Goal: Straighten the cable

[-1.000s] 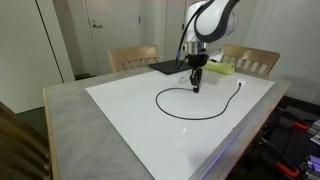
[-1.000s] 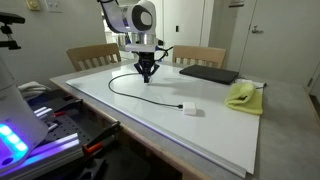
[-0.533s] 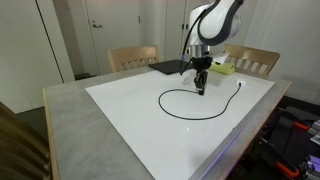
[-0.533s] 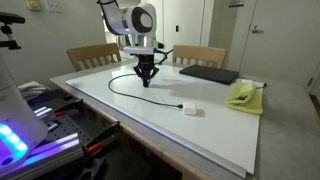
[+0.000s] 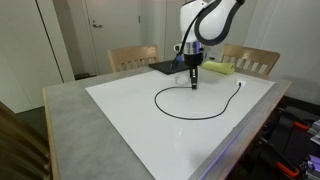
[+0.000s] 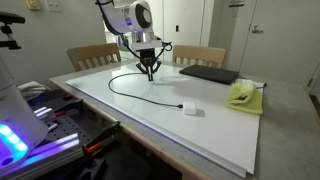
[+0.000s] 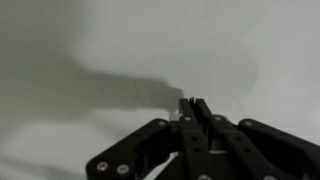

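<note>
The cable [image 5: 158, 101] is a thin black cord lying in an open loop on the white mat in both exterior views [image 6: 150, 96]. Its white plug [image 6: 190, 110] rests on the mat at the loop's right end. My gripper [image 5: 193, 86] hangs over the loop's other end [image 6: 150, 75] and is shut, with the cord's end rising to its fingertips. In the wrist view the fingers [image 7: 192, 102] are pressed together above the blank white mat. The cord itself is hidden there.
A flat black pad [image 6: 208, 74] and a yellow cloth [image 6: 243, 96] lie at the mat's far side; both also show in an exterior view, the pad [image 5: 168, 67] and the cloth [image 5: 222, 69]. Two wooden chairs [image 5: 132, 57] stand behind the table.
The gripper has shifted a little toward the far side of the table, taking the cord's end with it. The rest of the loop has barely moved.
</note>
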